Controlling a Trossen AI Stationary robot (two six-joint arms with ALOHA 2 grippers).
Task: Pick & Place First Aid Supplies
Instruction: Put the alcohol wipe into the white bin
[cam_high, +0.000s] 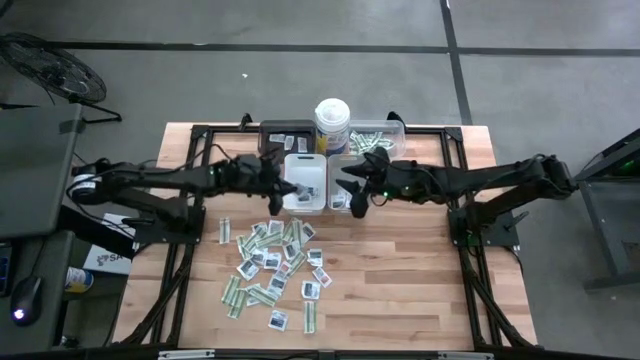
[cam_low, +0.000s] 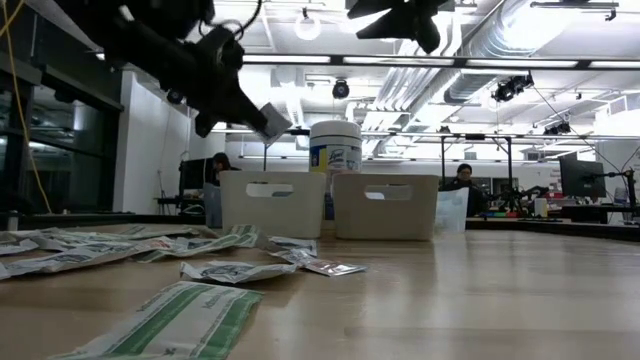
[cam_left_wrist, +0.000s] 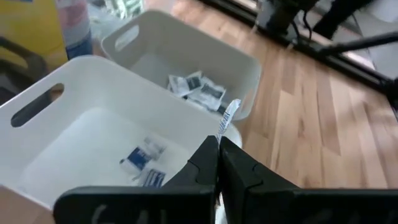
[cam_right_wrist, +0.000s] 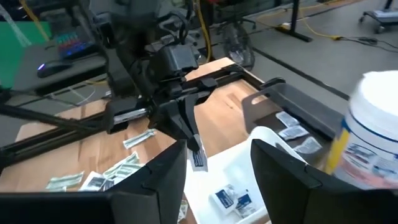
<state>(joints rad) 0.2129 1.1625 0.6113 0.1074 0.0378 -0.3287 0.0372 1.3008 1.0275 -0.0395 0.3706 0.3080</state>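
My left gripper (cam_high: 283, 192) is shut on a small white sachet (cam_left_wrist: 227, 118) with blue print, above the left white bin (cam_high: 303, 160), which holds a few blue-marked sachets (cam_left_wrist: 142, 158). My right gripper (cam_high: 352, 192) hangs open and empty high over the right white bin (cam_high: 345, 160), where dark-marked sachets (cam_left_wrist: 196, 87) lie. The right wrist view shows its two fingers apart (cam_right_wrist: 217, 177), facing the left gripper. A pile of first aid supplies (cam_high: 275, 270), white sachets and green-and-white strips, lies flat on the wooden table in front of the bins. My left gripper pinches the sachet between its two fingertips (cam_left_wrist: 208, 155), by one end (cam_left_wrist: 222, 132). The fingers come slanting down from the table's left. The rest of the sachet (cam_right_wrist: 198, 157) sticks out past the tips, tilted, clear of the bin below.
Behind the bins stand a tall white canister (cam_high: 332, 122), a dark tray (cam_high: 283, 132) with sachets and a clear tray (cam_high: 376, 140) with green strips. Black frame rails (cam_high: 190, 260) run along both table sides. People sit at desks beyond the table (cam_low: 462, 180).
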